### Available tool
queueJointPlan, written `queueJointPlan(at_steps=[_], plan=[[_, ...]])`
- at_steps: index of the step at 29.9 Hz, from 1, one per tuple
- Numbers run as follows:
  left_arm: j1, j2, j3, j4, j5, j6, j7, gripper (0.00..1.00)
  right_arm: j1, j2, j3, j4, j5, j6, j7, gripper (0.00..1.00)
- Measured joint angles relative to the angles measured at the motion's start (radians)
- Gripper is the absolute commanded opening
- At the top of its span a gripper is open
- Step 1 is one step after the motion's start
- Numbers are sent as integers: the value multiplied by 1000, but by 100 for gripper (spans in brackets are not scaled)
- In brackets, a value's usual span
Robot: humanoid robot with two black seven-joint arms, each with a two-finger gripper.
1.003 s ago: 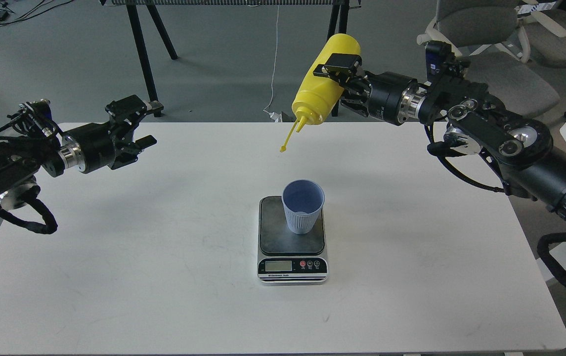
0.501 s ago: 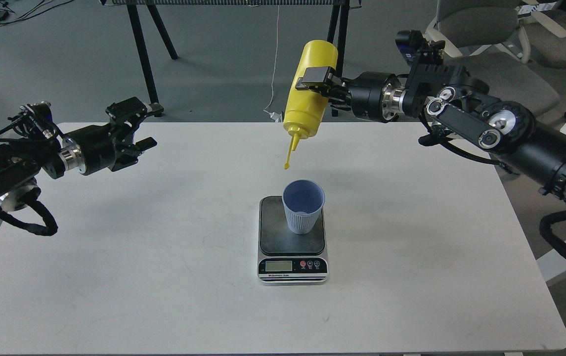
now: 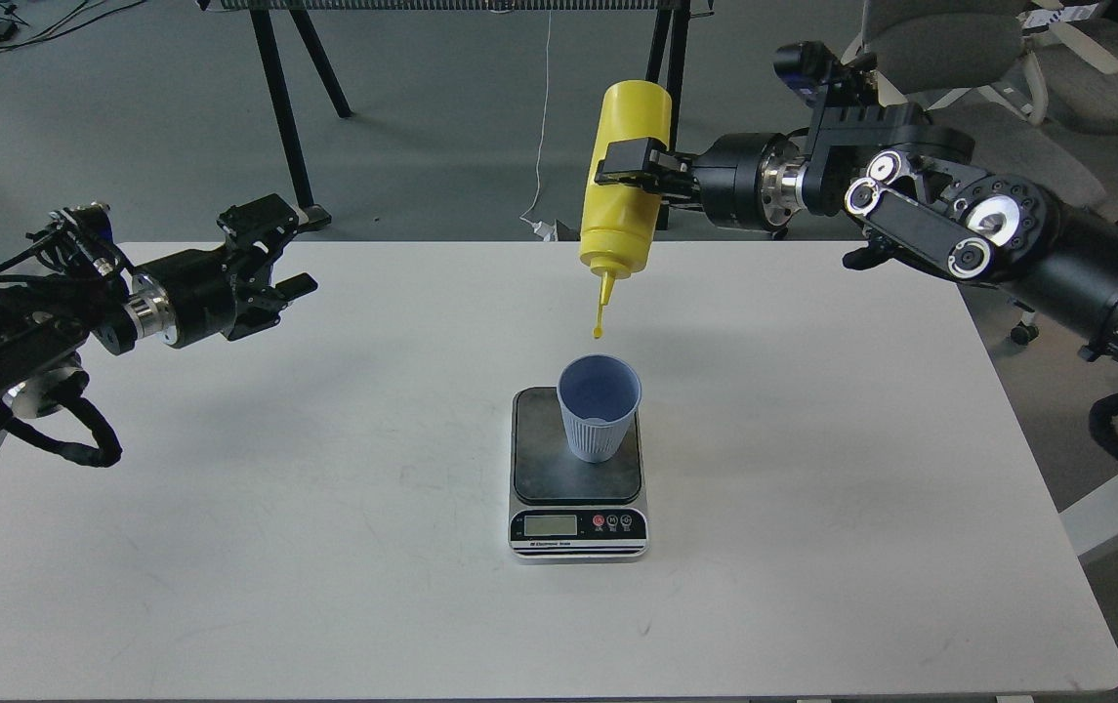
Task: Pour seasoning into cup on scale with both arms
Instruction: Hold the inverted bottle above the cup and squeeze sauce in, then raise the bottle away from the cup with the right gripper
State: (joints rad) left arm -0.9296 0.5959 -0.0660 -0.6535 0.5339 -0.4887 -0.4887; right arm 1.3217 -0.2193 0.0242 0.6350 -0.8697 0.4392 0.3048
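Right gripper (image 3: 639, 168) clamps the upended bottle (image 3: 622, 181), nozzle just above the cup (image 3: 600, 408) on the scale (image 3: 577, 478); nothing visibly poured, left gripper (image 3: 275, 256) open, idle.

Yellow seasoning bottle (image 3: 622, 186), light blue ribbed cup (image 3: 600, 420).

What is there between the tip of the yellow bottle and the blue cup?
Nothing: in the head view only open air separates the seasoning bottle's nozzle from the cup rim.
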Motion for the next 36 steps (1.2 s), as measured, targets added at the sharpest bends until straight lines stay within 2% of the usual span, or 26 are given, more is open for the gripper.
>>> queueJointPlan(at_steps=[25,32,36], plan=[[1,-1,2,0,0,0,0,99,-3,25,-23,-4,-11,-3,2,10],[1,-1,6,0,1,0,0,99,-6,22,192,-37,19,2,5,10],[1,-1,9,0,1,0,0,99,-36,4,329,-45,169,27,-5,10]])
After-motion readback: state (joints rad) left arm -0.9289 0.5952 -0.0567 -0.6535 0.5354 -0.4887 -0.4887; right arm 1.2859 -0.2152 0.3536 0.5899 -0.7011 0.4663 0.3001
